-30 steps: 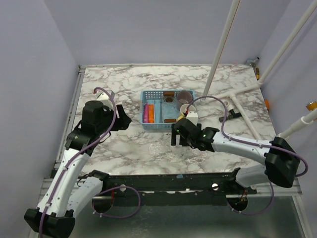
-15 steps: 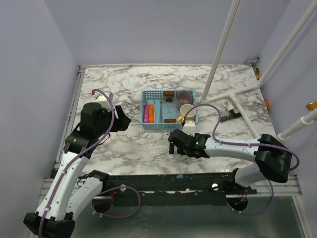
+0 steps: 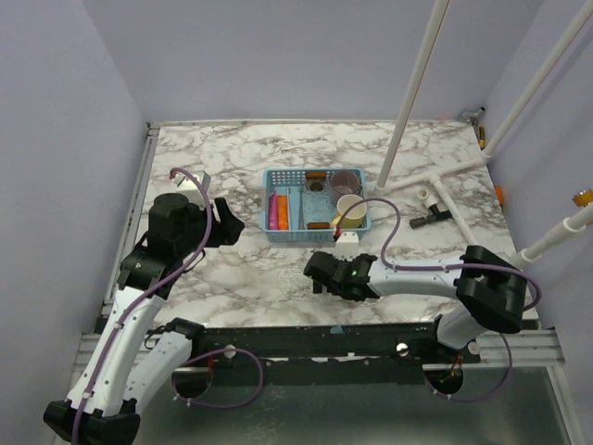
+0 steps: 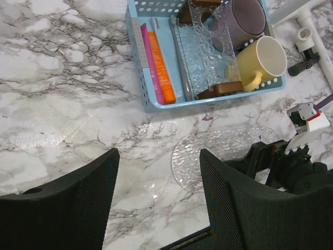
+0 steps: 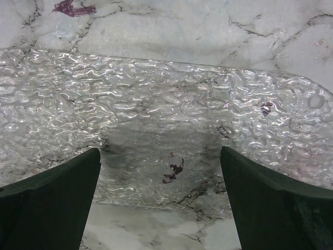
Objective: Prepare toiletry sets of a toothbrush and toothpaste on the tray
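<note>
The tray, a light blue mesh basket (image 3: 278,176) (image 4: 136,62), stands mid-table. In its left part lie the pink toothpaste tube (image 4: 145,54), the orange toothpaste tube (image 4: 161,69) (image 3: 281,211) and the thin toothbrush (image 4: 180,60), side by side. My left gripper (image 3: 228,225) (image 4: 158,154) is open and empty, hovering left of and nearer than the basket. My right gripper (image 3: 314,275) (image 5: 160,151) is open and empty, low over a clear textured plastic piece (image 5: 171,114) (image 4: 218,153) on the table in front of the basket.
The basket also holds a purple-grey mug (image 4: 244,18), a yellow mug (image 4: 266,56), brown blocks (image 4: 218,89) and a clear textured divider (image 4: 210,44). White pipes (image 3: 445,190) and a black clamp lie at the right.
My right gripper has moved toward the near edge, away from the basket, down over the clear plastic piece. The left arm has shifted only slightly.
</note>
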`<state>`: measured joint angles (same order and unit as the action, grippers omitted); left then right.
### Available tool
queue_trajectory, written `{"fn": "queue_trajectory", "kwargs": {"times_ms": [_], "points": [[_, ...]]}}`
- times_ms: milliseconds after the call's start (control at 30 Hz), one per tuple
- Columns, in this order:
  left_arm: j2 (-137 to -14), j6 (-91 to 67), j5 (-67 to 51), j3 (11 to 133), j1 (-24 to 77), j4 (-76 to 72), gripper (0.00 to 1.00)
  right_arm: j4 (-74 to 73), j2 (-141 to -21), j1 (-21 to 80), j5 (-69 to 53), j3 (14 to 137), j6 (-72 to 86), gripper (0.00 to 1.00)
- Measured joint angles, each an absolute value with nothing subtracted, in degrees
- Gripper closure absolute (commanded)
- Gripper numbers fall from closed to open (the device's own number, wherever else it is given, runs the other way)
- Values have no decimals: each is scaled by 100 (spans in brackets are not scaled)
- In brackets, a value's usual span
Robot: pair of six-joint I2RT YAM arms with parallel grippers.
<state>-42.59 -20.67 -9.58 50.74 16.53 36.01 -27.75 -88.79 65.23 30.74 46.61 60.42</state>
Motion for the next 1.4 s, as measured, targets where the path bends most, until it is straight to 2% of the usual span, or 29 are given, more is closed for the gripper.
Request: {"fn": "queue_trajectory", "kwargs": {"times_ms": [467,1400], "points": [[-4259,-2082,-958,5074,1653,3601,36,-2858,-9338,6877,3336,5037,6090,0],[-4222,-2082,-950,5074,1653,3601,36,-2862,-9413,7465,3520,5072,6272,0]]}}
